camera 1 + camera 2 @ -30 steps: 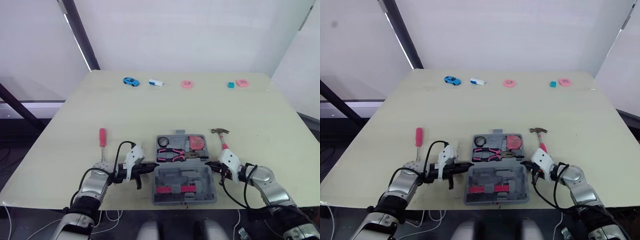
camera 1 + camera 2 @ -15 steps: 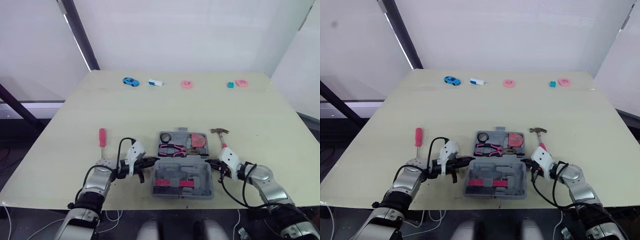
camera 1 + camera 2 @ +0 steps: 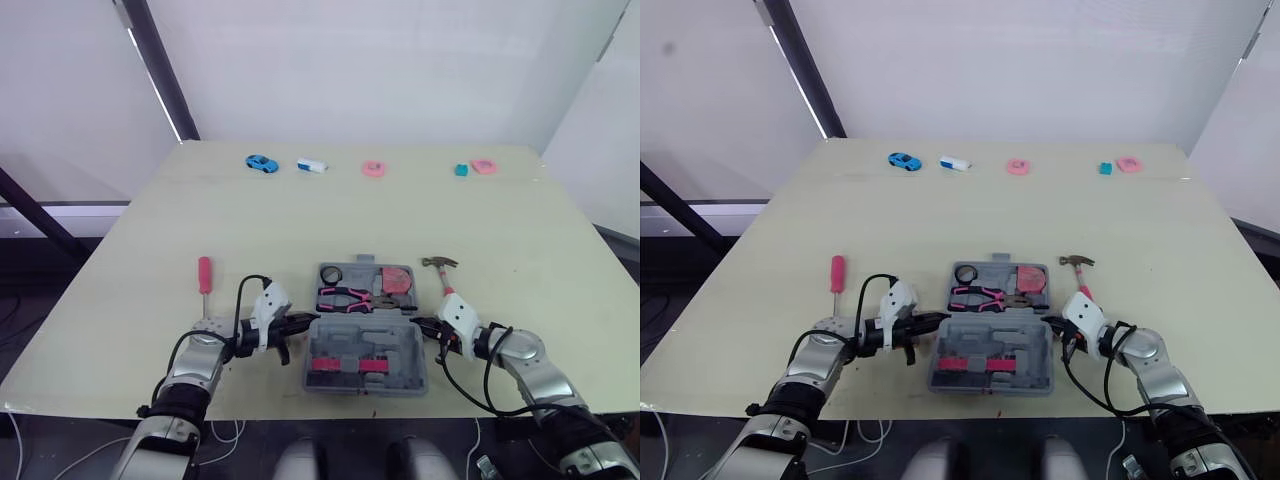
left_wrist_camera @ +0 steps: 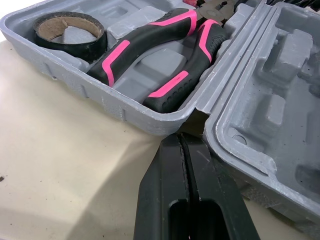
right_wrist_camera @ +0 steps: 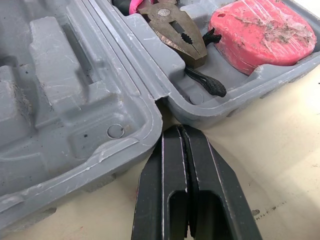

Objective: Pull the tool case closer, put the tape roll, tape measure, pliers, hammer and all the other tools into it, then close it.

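Since 1 second ago the lid of the grey moulded-plastic tool case (image 3: 370,342), near the beige table's (image 3: 300,220) front edge, has stayed open and nearly flat. The 2 claws flank the case: left gripper (image 4: 184,142) and right gripper (image 5: 177,132) are both pinched closed on nothing, slipped under the lid's sides. Black tape roll (image 4: 70,30), pink-and-black pliers (image 4: 160,55) and round pink tape measure (image 5: 262,35) sit inside. Pink-handled hammer (image 3: 443,272) and red-handled screwdriver (image 3: 204,275) lie outside, so closing seems premature.
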